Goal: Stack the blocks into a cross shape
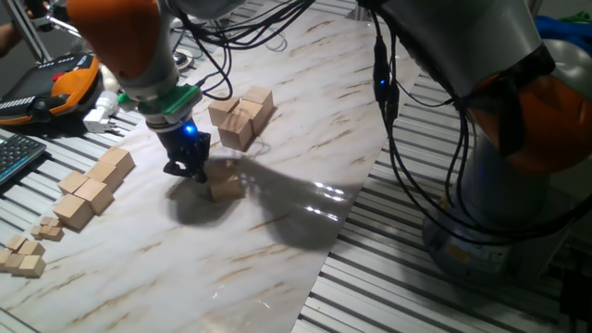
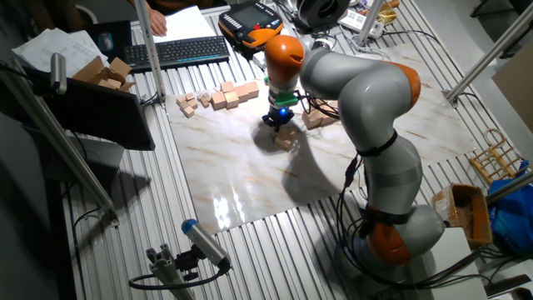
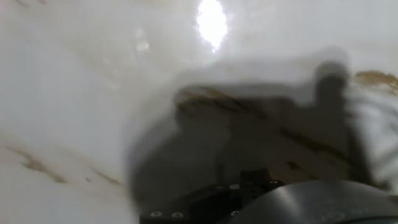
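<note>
A cluster of tan wooden blocks [image 1: 242, 116] sits on the marble board, some resting against or on each other; it also shows in the other fixed view [image 2: 316, 119]. One more block [image 1: 226, 181] [image 2: 286, 140] lies apart, in front of the cluster. My gripper [image 1: 188, 170] [image 2: 277, 122] hangs low over the board just left of that block, its black fingers apart and nothing between them. The hand view is blurred and shows only marble and shadow.
A row of joined tan cubes [image 1: 92, 188] [image 2: 231, 94] and small cubelets [image 1: 23, 256] lie at the board's left edge. A keyboard [image 2: 179, 52] and an orange pendant [image 1: 69, 81] sit beyond it. The arm's base [image 1: 518, 185] stands to the right.
</note>
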